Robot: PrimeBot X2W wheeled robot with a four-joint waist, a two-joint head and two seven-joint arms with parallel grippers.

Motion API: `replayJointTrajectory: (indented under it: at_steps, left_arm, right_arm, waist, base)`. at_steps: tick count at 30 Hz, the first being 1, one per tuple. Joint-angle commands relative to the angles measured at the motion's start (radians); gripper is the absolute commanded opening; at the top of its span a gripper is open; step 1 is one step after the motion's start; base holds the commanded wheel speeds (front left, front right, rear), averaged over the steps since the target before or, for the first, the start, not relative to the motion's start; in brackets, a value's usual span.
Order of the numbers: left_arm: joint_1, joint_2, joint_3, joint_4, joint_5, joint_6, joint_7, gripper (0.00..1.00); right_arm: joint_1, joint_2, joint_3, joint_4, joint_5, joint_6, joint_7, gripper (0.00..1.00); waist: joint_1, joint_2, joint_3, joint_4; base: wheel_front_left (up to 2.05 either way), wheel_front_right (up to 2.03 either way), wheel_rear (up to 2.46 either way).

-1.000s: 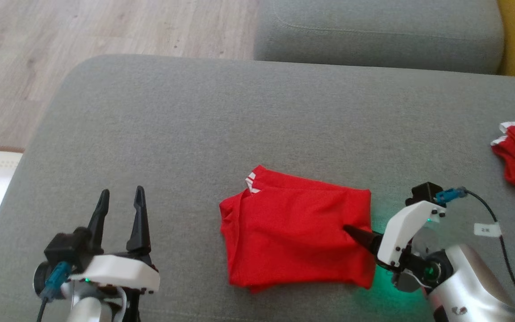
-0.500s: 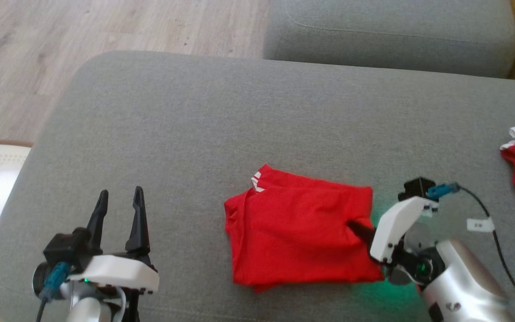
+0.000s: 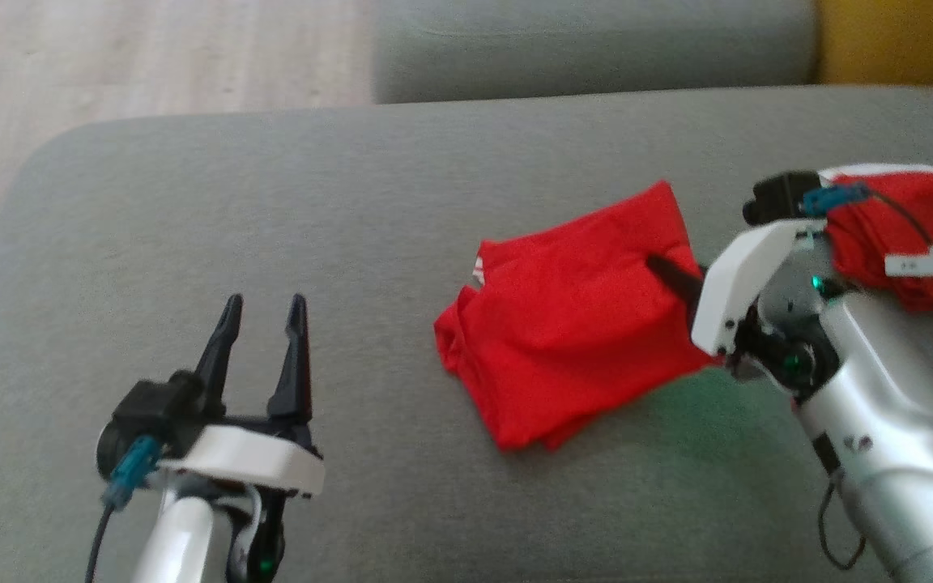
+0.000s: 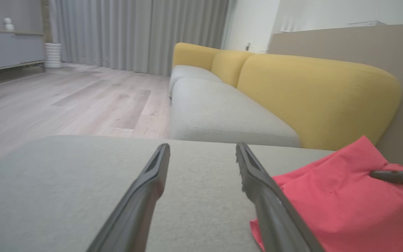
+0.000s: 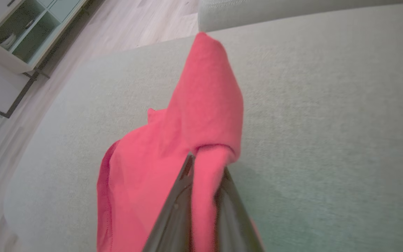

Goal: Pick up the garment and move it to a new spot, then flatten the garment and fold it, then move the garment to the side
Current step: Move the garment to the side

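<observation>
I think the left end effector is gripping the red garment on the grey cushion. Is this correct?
Not quite. The right end effector is gripping the red garment on the grey cushion. The right wrist view shows the cloth pinched between its fingers.

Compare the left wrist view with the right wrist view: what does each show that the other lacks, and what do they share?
Left wrist view, not right: the yellow sofa back, grey curtains, the open left gripper. Right wrist view, not left: a cabinet's open shelves, and the right gripper closed on a fold, both fingers in sight. Both: the red garment on the grey cushion, wooden floor.
</observation>
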Motion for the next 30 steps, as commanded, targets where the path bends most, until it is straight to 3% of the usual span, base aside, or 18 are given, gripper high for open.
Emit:
replayJointTrajectory:
  at_steps: [1,9,14,21,26,30]
  left_arm:
    - [-0.065,-0.002,0.017,-0.032,-0.005,-0.001,-0.012,1.00]
    - [-0.145,-0.003,-0.054,-0.022,-0.002,0.011,-0.012,1.00]
    - [-0.200,-0.003,-0.072,-0.009,0.020,0.012,-0.012,1.00]
    - [-0.276,0.006,-0.092,0.017,0.056,0.008,-0.009,1.00]
    - [-0.312,0.016,-0.101,0.019,0.073,0.012,0.001,1.00]
    - [-0.323,0.024,-0.102,0.016,0.079,0.016,0.005,1.00]
  right_arm:
    - [-0.067,-0.012,0.017,-0.039,0.009,-0.001,-0.016,0.00]
    - [-0.209,-0.045,0.081,-0.004,0.049,-0.001,-0.055,0.00]
    - [-0.295,-0.077,0.112,0.024,0.093,-0.001,-0.118,0.00]
    - [-0.421,-0.181,0.130,0.149,0.139,-0.001,-0.176,0.00]
    - [-0.519,-0.289,0.153,0.233,0.121,-0.001,-0.214,0.00]
    - [-0.566,-0.332,0.183,0.281,0.093,-0.001,-0.230,0.00]
  waist:
    - [0.0000,0.0000,0.033,-0.071]
    - [0.0000,0.0000,0.125,-0.222]
    - [0.0000,0.0000,0.200,-0.276]
    - [0.0000,0.0000,0.320,-0.265]
    - [0.0000,0.0000,0.396,-0.236]
    - [0.0000,0.0000,0.426,-0.226]
  base:
    - [0.00,0.00,0.00]
    - [0.00,0.00,0.00]
    - [0.00,0.00,0.00]
    - [0.00,0.00,0.00]
    - [0.00,0.00,0.00]
    - [0.00,0.00,0.00]
